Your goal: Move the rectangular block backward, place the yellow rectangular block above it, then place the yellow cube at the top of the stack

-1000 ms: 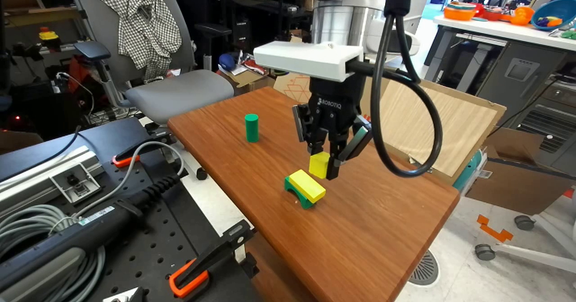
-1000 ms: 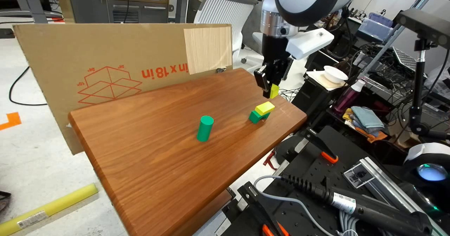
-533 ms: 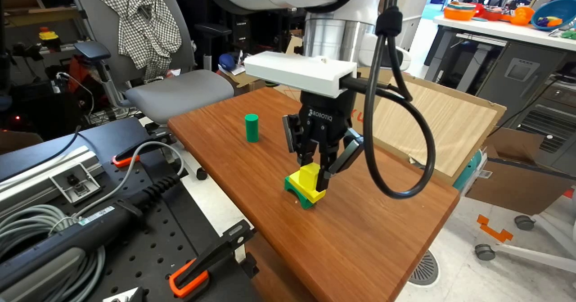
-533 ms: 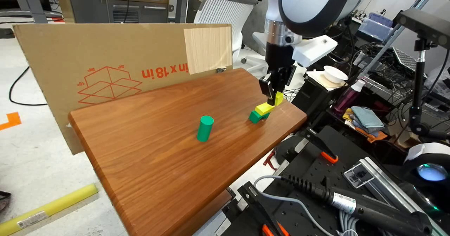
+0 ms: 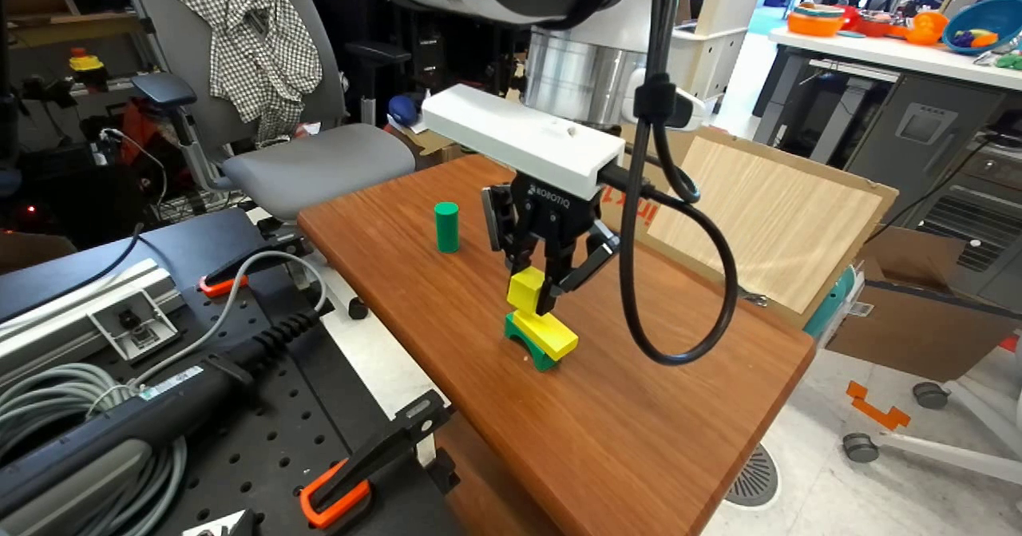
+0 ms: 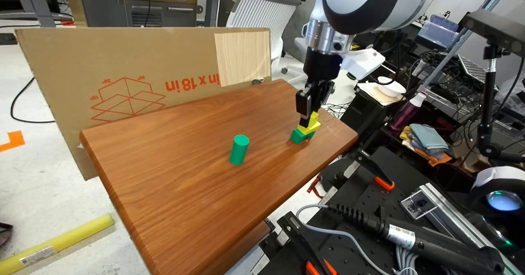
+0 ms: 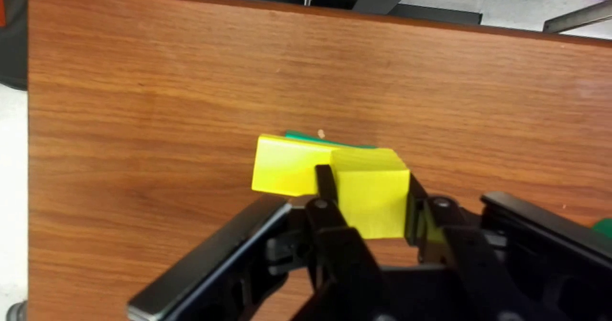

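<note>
Gripper (image 7: 371, 190) with the yellow cube (image 7: 374, 204) between its fingers.

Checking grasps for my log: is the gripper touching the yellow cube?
Touching: the wrist view shows the gripper holding the yellow cube, fingers against opposite sides.

Green cylinder (image 5: 447, 228) upright on table (image 5: 639, 416); checked cloth (image 5: 259, 41) over chair (image 5: 319, 168)

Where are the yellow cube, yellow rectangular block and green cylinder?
Yellow cube (image 7: 372, 204): wrist view, on the camera-facing face.
Yellow rectangular block (image 5: 551, 334): in an exterior view, on its top face.
Green cylinder (image 6: 238, 152): in an exterior view, on its curved side.
</note>
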Motion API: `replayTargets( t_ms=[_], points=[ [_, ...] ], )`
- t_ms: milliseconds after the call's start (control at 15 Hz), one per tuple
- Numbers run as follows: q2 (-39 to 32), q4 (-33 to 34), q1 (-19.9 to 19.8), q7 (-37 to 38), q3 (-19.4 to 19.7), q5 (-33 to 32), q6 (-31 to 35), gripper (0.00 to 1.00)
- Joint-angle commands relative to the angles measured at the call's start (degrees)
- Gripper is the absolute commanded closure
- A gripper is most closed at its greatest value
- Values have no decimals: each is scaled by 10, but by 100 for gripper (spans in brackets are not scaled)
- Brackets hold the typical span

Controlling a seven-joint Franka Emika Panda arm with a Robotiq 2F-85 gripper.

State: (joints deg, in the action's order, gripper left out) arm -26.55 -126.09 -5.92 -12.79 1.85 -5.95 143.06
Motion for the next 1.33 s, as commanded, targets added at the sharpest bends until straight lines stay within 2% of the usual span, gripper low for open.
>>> replayTargets(
  t_ms=[0,533,1267],
  points=[
    [23,-23,-33,-64,-24,35,12,92],
    [59,-42,-43,-80,-12,26,37,92],
    [43,-57,-32,-37,12,10,83,92]
  ],
)
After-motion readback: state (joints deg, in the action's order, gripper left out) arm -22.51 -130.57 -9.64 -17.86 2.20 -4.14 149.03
